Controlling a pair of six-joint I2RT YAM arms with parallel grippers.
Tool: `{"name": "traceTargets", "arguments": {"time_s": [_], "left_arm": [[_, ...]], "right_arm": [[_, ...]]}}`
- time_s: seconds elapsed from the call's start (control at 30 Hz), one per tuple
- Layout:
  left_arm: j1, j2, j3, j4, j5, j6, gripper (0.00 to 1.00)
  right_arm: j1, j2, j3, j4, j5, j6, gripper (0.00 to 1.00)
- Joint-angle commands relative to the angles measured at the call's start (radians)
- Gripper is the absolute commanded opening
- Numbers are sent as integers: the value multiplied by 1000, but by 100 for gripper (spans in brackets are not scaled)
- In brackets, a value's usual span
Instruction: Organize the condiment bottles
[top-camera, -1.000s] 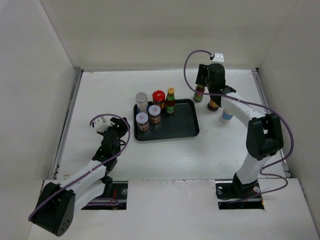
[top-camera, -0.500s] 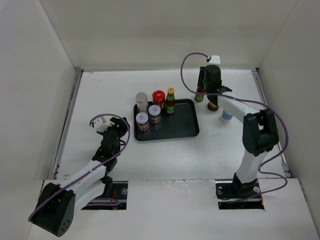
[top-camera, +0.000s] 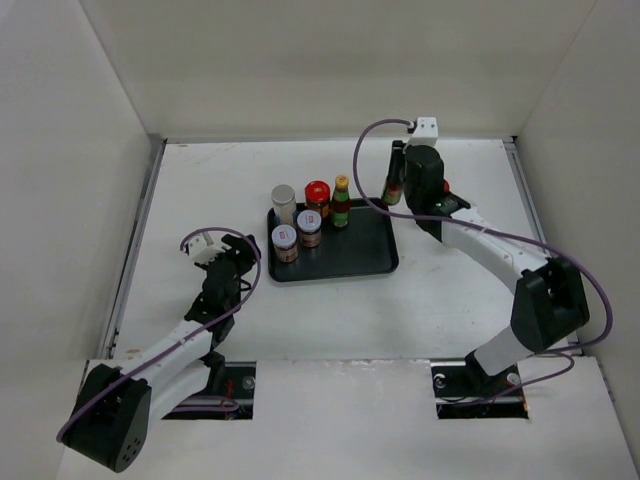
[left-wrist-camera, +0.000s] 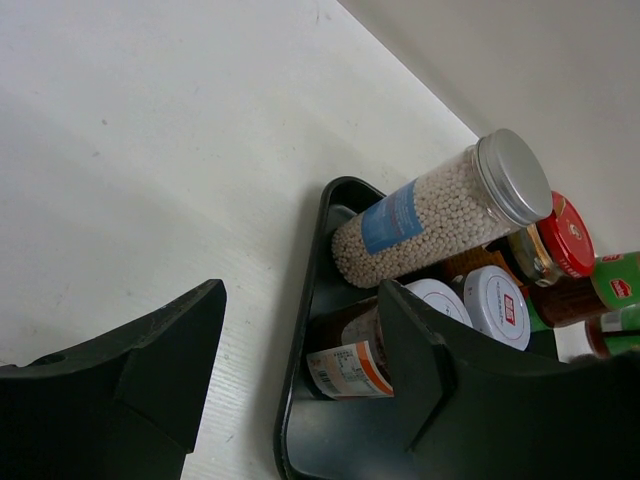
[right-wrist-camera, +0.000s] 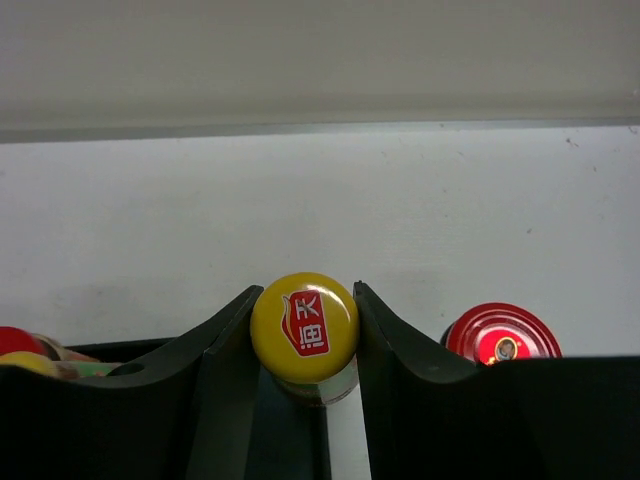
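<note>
My right gripper is shut on the yellow cap of a slim dark sauce bottle and holds it up just past the right rim of the black tray. From above, that bottle hangs from the gripper. A red-capped jar stands right of the fingers. On the tray are a silver-lidded jar of white beads, a red-capped jar, a yellow-capped bottle and two white-lidded jars. My left gripper rests open left of the tray, holding nothing.
The table is boxed in by white walls on three sides. The right half of the tray is bare. My right arm reaches across the back right of the table and covers what stands there.
My right gripper has closed on the yellow-capped bottle at the back right and carried it left toward the tray. The left arm has not moved.
</note>
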Motion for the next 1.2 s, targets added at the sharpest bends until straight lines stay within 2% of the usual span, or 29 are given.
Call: {"name": "traceTargets", "arguments": {"time_s": [0.0,0.27,0.53,0.6,0.7,0.8,0.9,1.0,1.03,1.07,1.1,1.13,1.17], "left_arm": [[1,5,8,51,10,-8,61],[5,8,6,59,13,-10,61],[-1,14,8,59,15,-10,61],[-2,11,9,59,13,-10,61],[-1,13,8,59,15,-10,61],[-4,11,8,61,10,-10,61],[-4,17,8,65,15,-10,61],[-4,11,6,65,8,-10,61],[-4,11,5,65,8,-10,61],[-1,8,3,65,15,-10,61],[-1,2,2,65,15,-11,61],[-2,-4,0,65,15,-13,61],[-4,-6,-1,65,10,-14,61]], "right_arm": [[28,-52,9,186,4,19,32],[69,37,7,210,-76,122,32],[89,94,-7,227,-63,114,33],[97,96,-29,241,-54,110,40],[102,92,-66,273,-53,110,62],[105,63,-97,279,-53,122,77],[106,11,-122,276,-56,143,85],[106,-94,-180,281,-45,163,89],[106,-136,-207,282,-37,177,87],[106,-179,-233,282,-27,191,80],[96,-225,-262,276,-10,205,66],[77,-271,-293,269,22,221,48],[62,-308,-318,261,53,237,36]]}}
